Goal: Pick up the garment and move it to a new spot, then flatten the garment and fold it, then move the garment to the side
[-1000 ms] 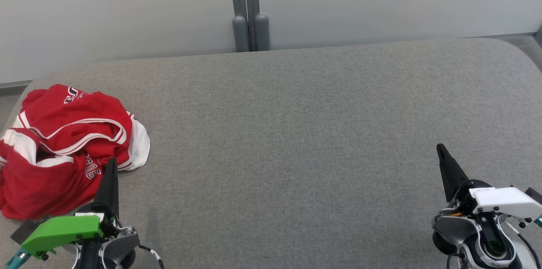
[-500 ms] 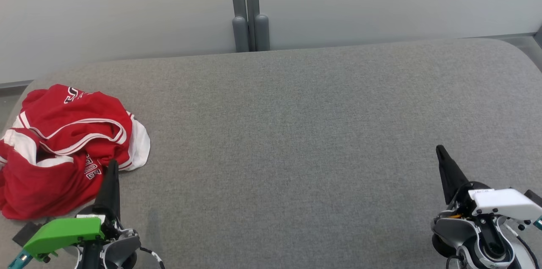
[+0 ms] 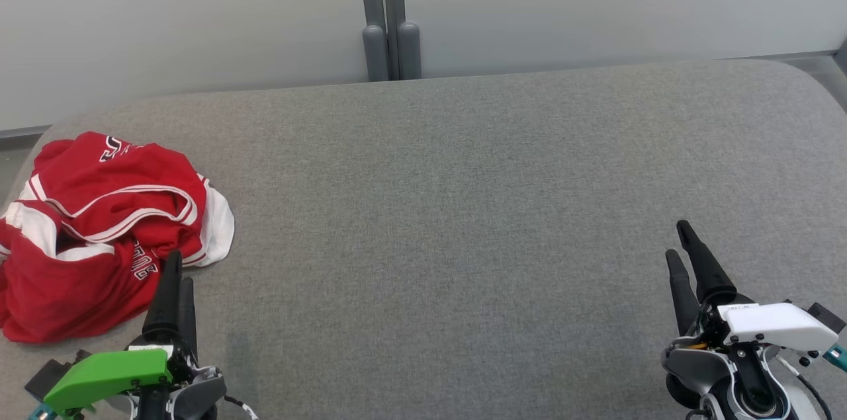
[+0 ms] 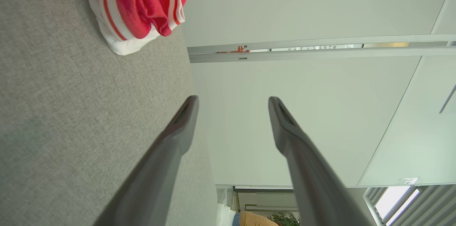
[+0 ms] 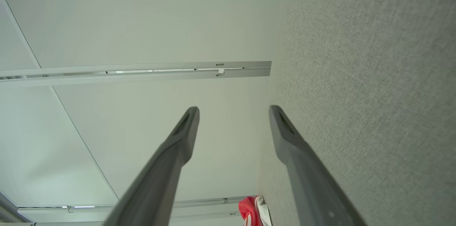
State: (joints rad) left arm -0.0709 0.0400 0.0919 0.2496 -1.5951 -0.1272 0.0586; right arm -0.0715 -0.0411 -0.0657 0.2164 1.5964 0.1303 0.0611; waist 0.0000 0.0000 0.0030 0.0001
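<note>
A crumpled red garment [image 3: 99, 228] with white stripes and lettering lies bunched at the left end of the grey fabric table [image 3: 463, 208]. It also appears at the top left of the left wrist view as the garment [image 4: 135, 5], and small at the bottom of the right wrist view as the garment [image 5: 251, 211]. My left gripper [image 3: 177, 268] sits at the lower left just beside the garment's near edge, open and empty, with a wide gap between its fingers [image 4: 181, 126]. My right gripper [image 3: 677, 240] is at the lower right, open and empty over bare table.
A pale partition wall with a grey post [image 3: 389, 10] runs behind the table's far edge. The table's rounded left edge lies just beyond the garment. Grey table surface stretches between the two grippers.
Both grippers have opened, so that two fingers of each now show in the head view instead of one. The garment has not moved.
</note>
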